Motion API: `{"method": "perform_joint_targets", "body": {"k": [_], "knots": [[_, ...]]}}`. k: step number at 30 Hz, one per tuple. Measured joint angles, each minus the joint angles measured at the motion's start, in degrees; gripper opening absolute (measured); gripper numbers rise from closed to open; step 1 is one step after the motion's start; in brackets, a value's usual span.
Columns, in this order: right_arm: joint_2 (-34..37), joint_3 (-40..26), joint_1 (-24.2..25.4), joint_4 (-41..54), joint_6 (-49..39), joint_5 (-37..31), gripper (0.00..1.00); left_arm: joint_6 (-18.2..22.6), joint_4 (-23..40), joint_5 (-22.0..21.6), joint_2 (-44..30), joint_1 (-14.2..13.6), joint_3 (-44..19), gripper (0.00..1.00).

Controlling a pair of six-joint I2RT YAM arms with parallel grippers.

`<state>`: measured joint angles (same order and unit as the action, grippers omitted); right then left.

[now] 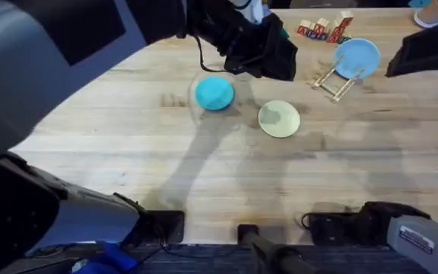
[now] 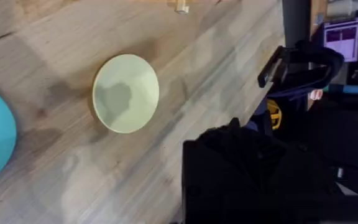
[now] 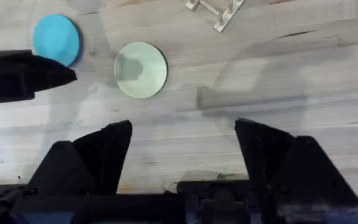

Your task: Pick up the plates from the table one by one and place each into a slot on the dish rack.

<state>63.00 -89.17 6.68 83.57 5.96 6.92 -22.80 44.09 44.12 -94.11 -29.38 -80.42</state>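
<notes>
Place: a robot lab or test bench.
Evidence: 2 arm bases bolted at the bottom edge of a plank-wood table point(image 1: 204, 175); monitor point(image 2: 342, 38) at upper right of the left wrist view.

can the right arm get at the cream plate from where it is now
Probably yes. The right hand hangs open above bare table, and the cream plate lies flat ahead of it with nothing between. The left hand and the bright blue plate sit off to the side, clear of that path.
</notes>
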Motion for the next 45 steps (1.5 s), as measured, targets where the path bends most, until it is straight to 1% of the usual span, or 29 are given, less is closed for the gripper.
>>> {"method": "perform_joint_targets", "body": {"k": [4,6,8,11,13,16,18,22,25,29,45], "knots": [[0.0,0.0,0.0,0.0,0.0,0.0,0.996,0.6,-1.9,3.6,0.0,1.2,0.8,0.042],[0.0,0.0,0.0,0.0,0.0,0.0,0.996,0.4,-2.8,5.0,0.0,2.6,2.1,0.042],[0.0,0.0,0.0,0.0,0.0,0.0,0.996,-0.1,-5.3,6.8,0.0,4.3,4.2,0.042],[0.0,0.0,0.0,0.0,0.0,0.0,0.995,-1.5,-11.5,9.4,0.0,6.4,7.7,0.042],[0.0,0.0,0.0,0.0,0.0,0.0,0.995,-2.7,-14.8,10.4,0.0,6.7,9.5,0.042],[0.0,0.0,0.0,0.0,0.0,0.0,0.995,-4.9,-20.3,12.1,0.0,6.2,12.2,0.042],[0.0,0.0,0.0,0.0,0.0,0.0,0.995,-6.3,-22.8,13.2,0.0,5.9,14.0,0.042],[0.0,0.0,0.0,0.0,0.0,0.0,0.996,-8.1,-23.3,14.0,0.0,5.7,17.2,0.042],[0.0,0.0,0.0,0.0,0.0,0.0,0.996,-9.0,-23.3,14.2,0.0,5.7,18.4,0.042],[0.0,0.0,0.0,0.0,0.0,0.0,0.996,-9.4,-25.1,14.6,0.0,5.7,18.5,0.042],[0.0,0.0,0.0,0.0,0.0,0.0,0.995,-9.6,-25.2,14.1,0.0,5.7,18.5,0.042]]}}
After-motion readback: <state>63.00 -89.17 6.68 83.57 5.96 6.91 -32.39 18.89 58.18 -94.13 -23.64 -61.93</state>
